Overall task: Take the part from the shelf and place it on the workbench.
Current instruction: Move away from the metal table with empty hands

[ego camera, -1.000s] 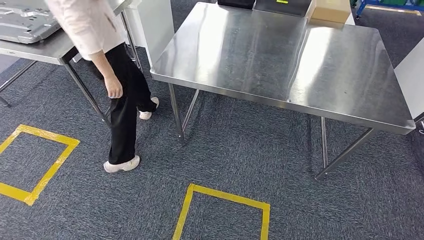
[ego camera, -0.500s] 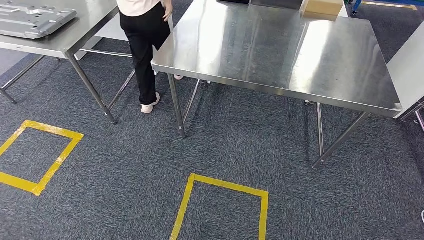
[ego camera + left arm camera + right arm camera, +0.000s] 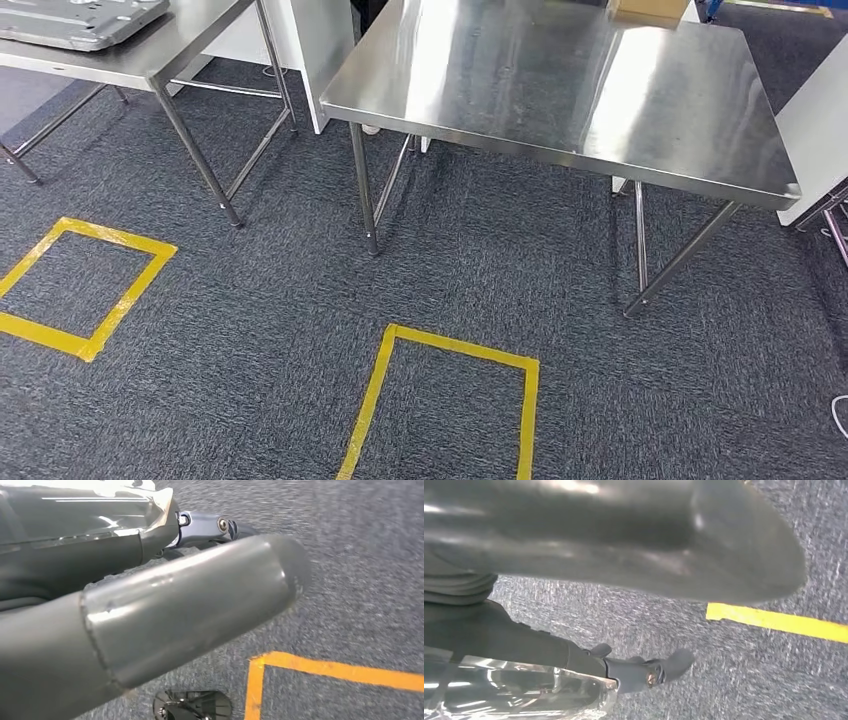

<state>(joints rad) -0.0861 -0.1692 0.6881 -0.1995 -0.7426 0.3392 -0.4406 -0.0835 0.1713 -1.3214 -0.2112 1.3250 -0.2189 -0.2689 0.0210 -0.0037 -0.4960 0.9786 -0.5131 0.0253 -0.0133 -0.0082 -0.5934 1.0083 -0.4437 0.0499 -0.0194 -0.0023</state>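
Observation:
A large steel workbench (image 3: 560, 90) stands ahead with a bare, shiny top. A second steel table (image 3: 170, 55) stands at the far left, with a grey pressed-metal panel (image 3: 85, 20) lying on it. My left hand (image 3: 190, 605) hangs over the grey carpet, thumb and dark fingers (image 3: 210, 527) apart, holding nothing. My right hand (image 3: 624, 555) hangs the same way over the carpet, its fingers (image 3: 649, 670) apart from the thumb and holding nothing.
Yellow tape squares mark the carpet, one in front of me (image 3: 450, 400) and one at the left (image 3: 85, 290). A cardboard box (image 3: 650, 10) sits at the workbench's far edge. White panels (image 3: 815, 130) flank the bench. A person's dark trousers (image 3: 370, 10) show behind it.
The person walked from the left, between the tables, to behind the workbench. The whole picture has shifted a little, so the camera has moved.

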